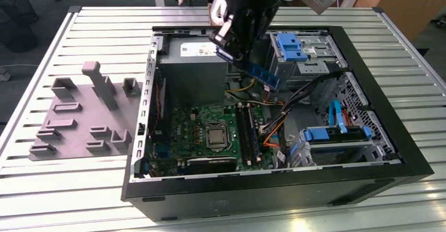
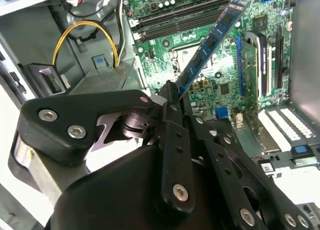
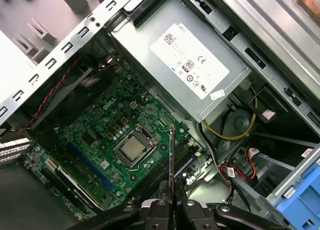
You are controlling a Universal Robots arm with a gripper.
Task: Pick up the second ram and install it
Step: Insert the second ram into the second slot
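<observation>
Second ram (image 2: 210, 39) hangs in the air over the open PC case (image 1: 390, 153) on the slatted worktop (image 1: 91, 190), above the green motherboard (image 3: 100, 140) and near the power supply (image 3: 185, 64), clear of everything; probably carried high so it passes the case walls. Claw (image 2: 175, 92) is pinched shut near the middle of it, so the stick juts out slanted with its long lower edge free, which looks meant for seating. Black slots (image 1: 245, 130) sit below, beside the CPU socket (image 3: 131, 149), with open room above.
</observation>
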